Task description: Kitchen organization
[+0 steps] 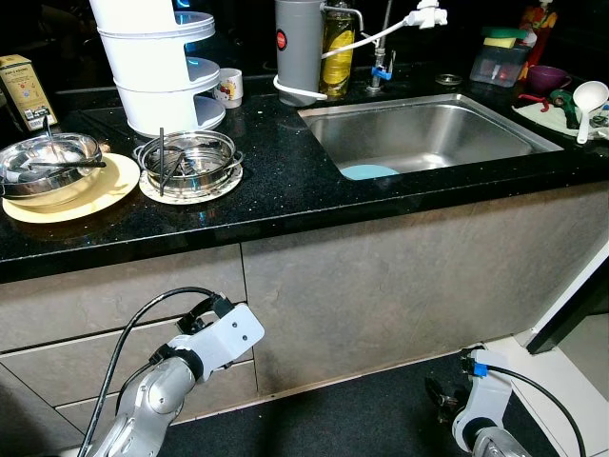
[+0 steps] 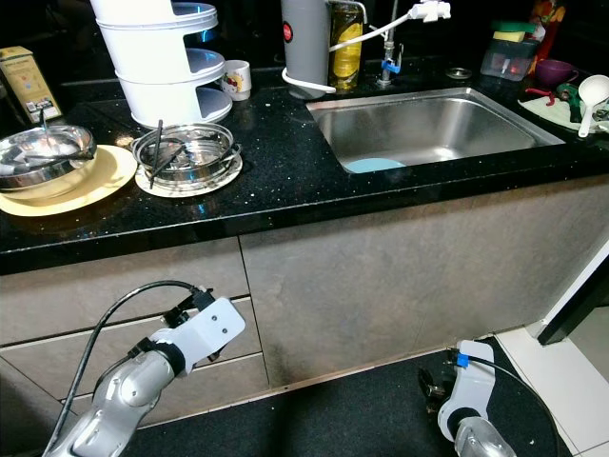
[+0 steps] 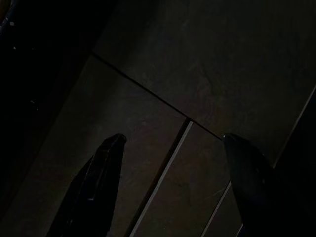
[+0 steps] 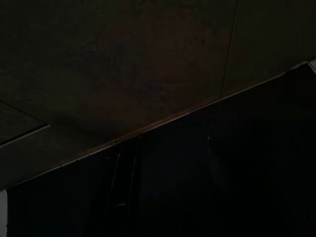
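On the black table [image 1: 314, 181], a steel bowl [image 1: 48, 162] on a yellow plate [image 1: 86, 195] is seen beside a steel strainer [image 1: 187, 160], left of the sink [image 1: 428, 133]. The left gripper [image 3: 170, 148] is held low before the cabinet, fingers spread apart, grasping nothing. The right gripper's [image 4: 165, 197] fingers are also spread apart

I can't make out a single readable word or number from here. The yellow box [image 1: 25, 88] at the far left of the counter carries print and a small picture, all too small for me to read. The grey canister [image 1: 298, 49] by the sink has a round red badge whose lettering I can't resolve. The small white mug [image 1: 228, 88] shows a coloured design, likewise illegible to me.
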### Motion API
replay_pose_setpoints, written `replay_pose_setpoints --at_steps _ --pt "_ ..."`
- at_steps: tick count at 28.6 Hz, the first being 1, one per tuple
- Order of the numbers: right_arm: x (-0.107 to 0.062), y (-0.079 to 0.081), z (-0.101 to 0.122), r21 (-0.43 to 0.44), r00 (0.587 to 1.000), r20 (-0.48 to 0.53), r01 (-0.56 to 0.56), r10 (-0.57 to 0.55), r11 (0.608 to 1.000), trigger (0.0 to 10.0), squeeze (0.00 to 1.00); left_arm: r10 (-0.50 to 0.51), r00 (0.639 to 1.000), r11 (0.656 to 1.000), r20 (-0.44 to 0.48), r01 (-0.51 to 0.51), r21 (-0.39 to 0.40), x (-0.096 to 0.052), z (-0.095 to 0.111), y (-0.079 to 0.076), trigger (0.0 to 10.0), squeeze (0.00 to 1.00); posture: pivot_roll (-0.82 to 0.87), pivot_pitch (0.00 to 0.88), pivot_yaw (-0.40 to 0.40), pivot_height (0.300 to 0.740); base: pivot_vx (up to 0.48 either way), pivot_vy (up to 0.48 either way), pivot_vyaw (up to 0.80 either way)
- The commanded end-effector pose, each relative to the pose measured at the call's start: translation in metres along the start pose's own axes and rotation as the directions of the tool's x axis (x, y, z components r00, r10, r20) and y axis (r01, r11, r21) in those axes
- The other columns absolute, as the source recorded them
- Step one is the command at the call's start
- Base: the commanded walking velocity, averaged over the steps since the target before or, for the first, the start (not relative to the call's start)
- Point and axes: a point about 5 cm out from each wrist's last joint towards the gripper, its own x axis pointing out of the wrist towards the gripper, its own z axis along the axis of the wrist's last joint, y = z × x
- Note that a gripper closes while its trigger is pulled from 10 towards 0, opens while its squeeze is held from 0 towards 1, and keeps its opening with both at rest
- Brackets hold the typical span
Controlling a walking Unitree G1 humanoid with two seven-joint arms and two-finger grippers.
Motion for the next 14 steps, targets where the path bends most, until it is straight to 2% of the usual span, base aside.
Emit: replay_pose_setpoints --at_steps 1,14 --pt "0.0013 0.0017 -0.0011 -0.002 1.000 -0.013 -0.003 0.003 1.000 10.0 0.00 -0.004 1.000 1.000 -0.005 0.004 0.006 0.0000 -0.0026 0.0026 10.0 0.00 0.01 0.000 -0.027 0.740 0.000 0.000 0.00" --pt "0.0008 0.0008 -0.0015 -0.002 1.000 -0.016 -0.002 0.002 1.000 10.0 0.00 -0.003 1.000 1.000 -0.004 0.003 0.005 -0.0006 -0.0025 0.0028 10.0 0.00 0.01 0.000 -0.027 0.740 0.000 0.000 0.00"
